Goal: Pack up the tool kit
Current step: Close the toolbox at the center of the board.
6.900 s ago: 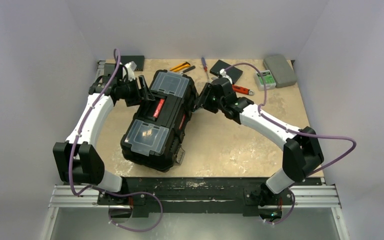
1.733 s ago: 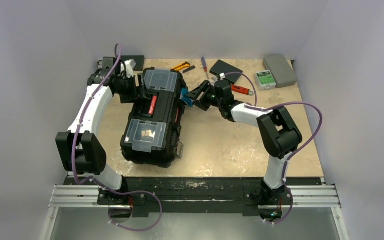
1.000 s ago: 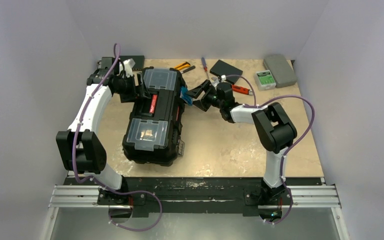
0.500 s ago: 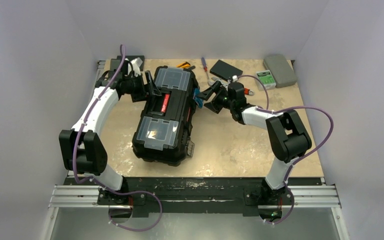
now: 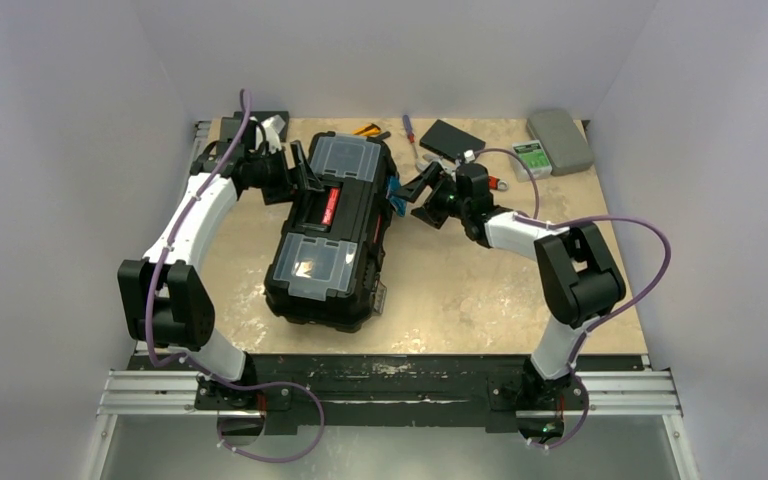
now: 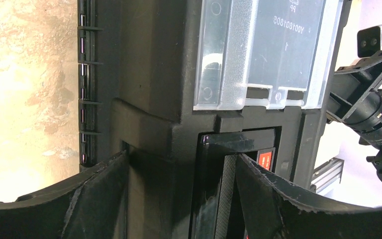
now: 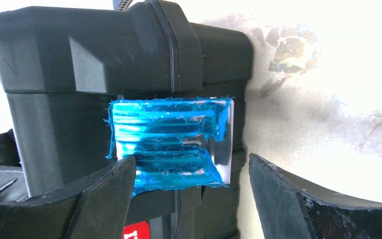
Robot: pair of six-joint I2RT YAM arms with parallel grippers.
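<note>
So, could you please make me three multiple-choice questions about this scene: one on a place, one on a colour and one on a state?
1. Where on the table does the grey case lie?
A) near left corner
B) far right corner
C) the middle

2. What colour is the latch on the toolbox side that faces the right gripper?
A) blue
B) yellow
C) white

3. In what state is the right gripper?
A) shut, fingertips together
B) open, the latch between its fingers
C) out of every view

Answers:
1 B: the top view shows it at the far right edge.
2 A: the right wrist view shows blue film over the latch.
3 B: in that view the two fingers stand wide apart, one on each side of the latch.
</note>
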